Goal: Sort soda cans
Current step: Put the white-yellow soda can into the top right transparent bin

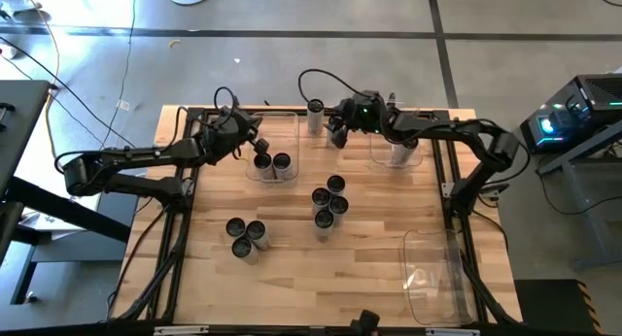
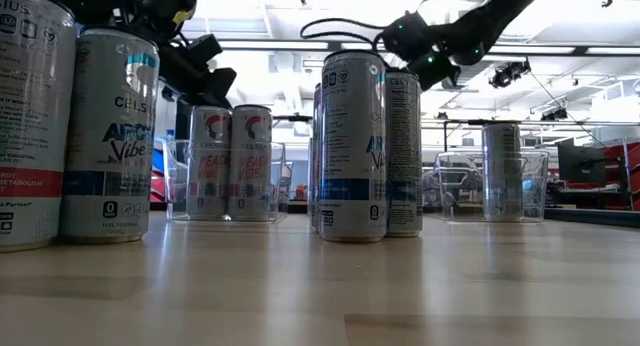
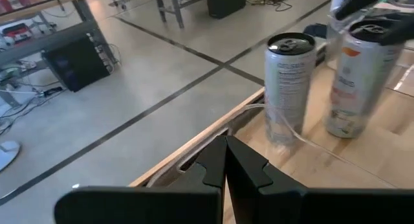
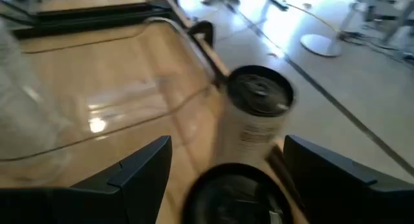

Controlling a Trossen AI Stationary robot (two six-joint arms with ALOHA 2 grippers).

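Several soda cans stand upright on the wooden table. Two are in the left clear bin (image 1: 292, 122), one (image 1: 398, 153) is in the right clear bin (image 1: 374, 159), several cluster mid-table (image 1: 330, 202), and three stand near the left (image 1: 246, 236). One can (image 1: 315, 113) stands alone at the far edge. My right gripper (image 4: 226, 141) is open over another can (image 4: 236, 191) beside it, one finger on either side of its top. That can stands on the wood (image 3: 352, 75). My left gripper (image 3: 225, 153) is shut and empty above the left bin's far-left corner (image 1: 255, 142). My right gripper comes at the can from above, slanting, and the can's dark top (image 4: 236, 191) sits between its two spread fingers. I cannot tell whether the fingers touch the can's sides. The can stands upright with its base on the table.
A third clear bin (image 1: 432, 278) lies at the table's near right corner. The can cluster (image 2: 355, 146) and two tall cans (image 2: 105, 136) stand close in the low view. Bare wood shows along the near edge. Black frame rails run along the table's left and right sides.
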